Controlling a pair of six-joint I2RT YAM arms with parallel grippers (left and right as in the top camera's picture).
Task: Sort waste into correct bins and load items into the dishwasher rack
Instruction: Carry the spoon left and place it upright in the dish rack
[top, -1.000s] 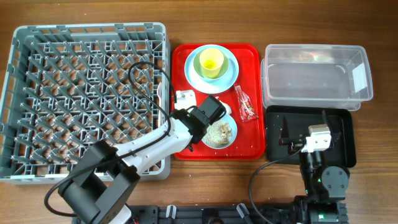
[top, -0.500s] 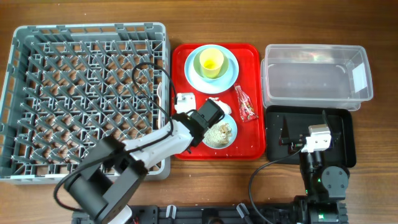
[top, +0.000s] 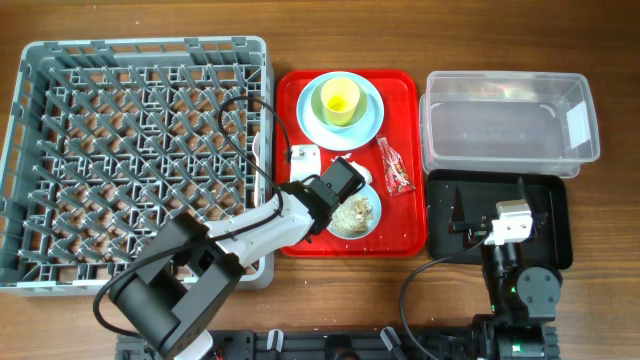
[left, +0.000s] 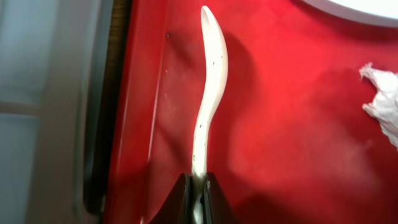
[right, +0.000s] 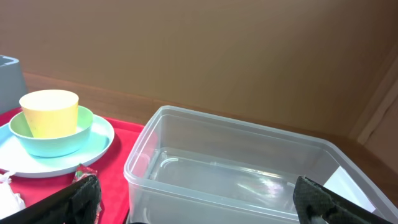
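My left gripper is shut on the end of a white plastic utensil, over the left part of the red tray. I cannot tell whether it is the fork or the spoon. Overhead, this gripper is beside the dishwasher rack. The crumpled napkin lies to its right. A light-blue dish holds rice crumbs. The yellow-green cup sits in the bowl on the plate. The red wrapper lies on the tray. My right gripper is open over the black tray, facing the clear tub.
The red tray sits between the rack and the two bins. The left arm's cable loops over the rack's right side. Bare wood table runs along the front edge.
My left gripper has shifted slightly toward the back of the table over the red tray. The right arm has not moved.
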